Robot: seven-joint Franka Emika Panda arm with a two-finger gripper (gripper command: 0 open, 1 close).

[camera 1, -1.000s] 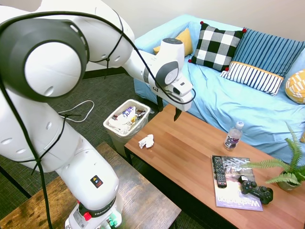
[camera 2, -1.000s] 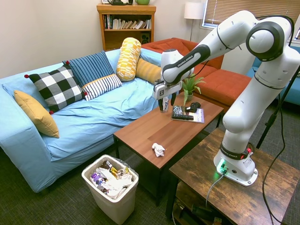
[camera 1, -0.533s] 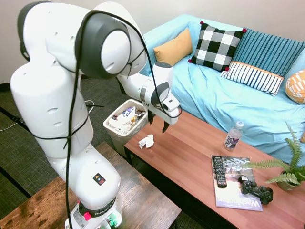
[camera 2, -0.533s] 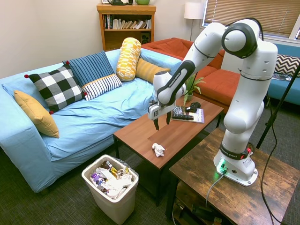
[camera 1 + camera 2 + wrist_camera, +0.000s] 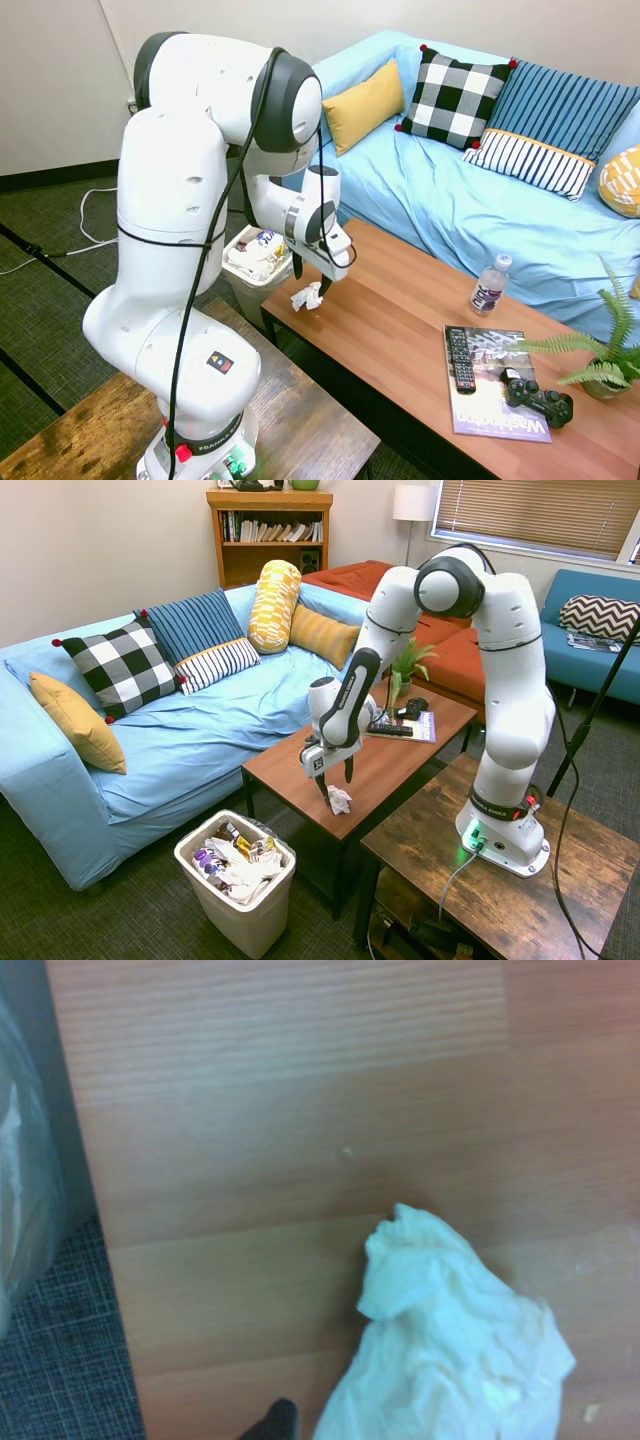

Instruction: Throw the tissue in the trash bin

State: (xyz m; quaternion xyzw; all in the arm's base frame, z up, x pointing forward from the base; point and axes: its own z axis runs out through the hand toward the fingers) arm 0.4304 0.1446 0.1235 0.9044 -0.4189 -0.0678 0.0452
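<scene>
The tissue [image 5: 307, 297] is a crumpled white wad lying near the corner of the wooden coffee table [image 5: 400, 330], at the end closest to the trash bin. My gripper [image 5: 312, 282] hangs just above it, open, with one dark finger on each side of the wad. In the second exterior view the gripper [image 5: 335, 780] stands directly over the tissue [image 5: 339, 800]. The wrist view shows the tissue [image 5: 450, 1360] close up on the wood. The trash bin [image 5: 245, 920], white, lined and full of litter, stands on the carpet beside the table; my arm partly covers the trash bin [image 5: 240, 290].
Further along the table are a water bottle [image 5: 488, 285], a magazine [image 5: 495, 400] with a remote on it, a game controller [image 5: 537, 395] and a potted plant [image 5: 600, 360]. A blue sofa [image 5: 480, 200] with cushions runs behind the table.
The arm has moved mostly straight down to the corner by the bin. The gripper has descended until its fingers straddle the tissue. The tissue has not moved.
</scene>
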